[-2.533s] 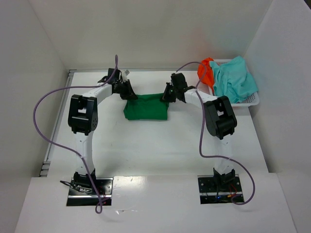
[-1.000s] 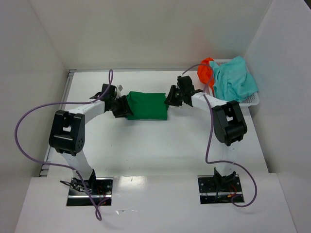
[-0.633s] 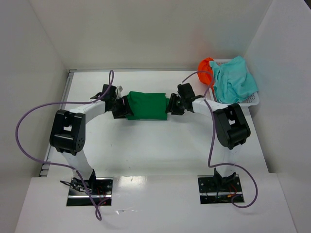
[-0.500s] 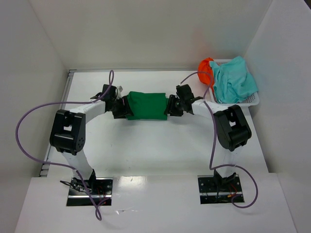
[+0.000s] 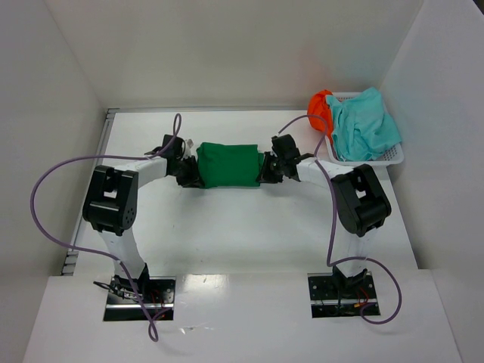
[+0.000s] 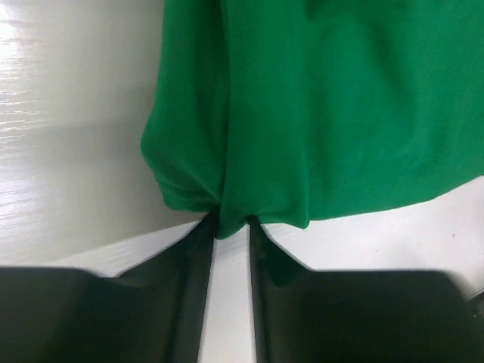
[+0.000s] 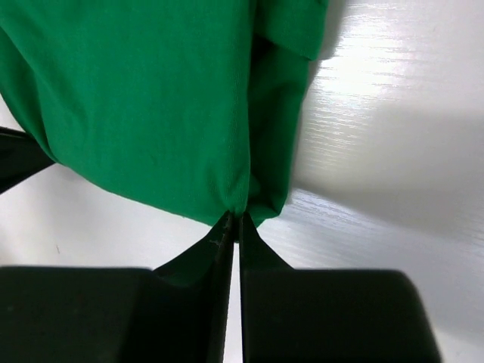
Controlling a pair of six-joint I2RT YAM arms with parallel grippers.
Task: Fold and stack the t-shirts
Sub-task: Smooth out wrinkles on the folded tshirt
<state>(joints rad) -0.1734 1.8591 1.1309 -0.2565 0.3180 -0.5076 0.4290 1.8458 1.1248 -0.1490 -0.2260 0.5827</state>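
A dark green t-shirt (image 5: 229, 165), folded into a rectangle, lies on the white table at mid-back. My left gripper (image 5: 193, 172) is at its left end, and in the left wrist view it (image 6: 231, 227) is shut on a pinched fold of the green cloth (image 6: 318, 106). My right gripper (image 5: 265, 169) is at the shirt's right end. In the right wrist view it (image 7: 237, 221) has its jaws nearly touching, nipping the edge of the green cloth (image 7: 144, 98). A light teal t-shirt (image 5: 367, 125) and an orange t-shirt (image 5: 320, 108) lie bunched in the basket.
The white mesh basket (image 5: 393, 155) stands at the back right corner against the wall. White walls close in the table at the left, back and right. Purple cables (image 5: 45, 189) loop out from both arms.
Both grippers have closed on the green shirt's ends. The right gripper came down to the shirt's right edge, and the left elbow swung slightly right.
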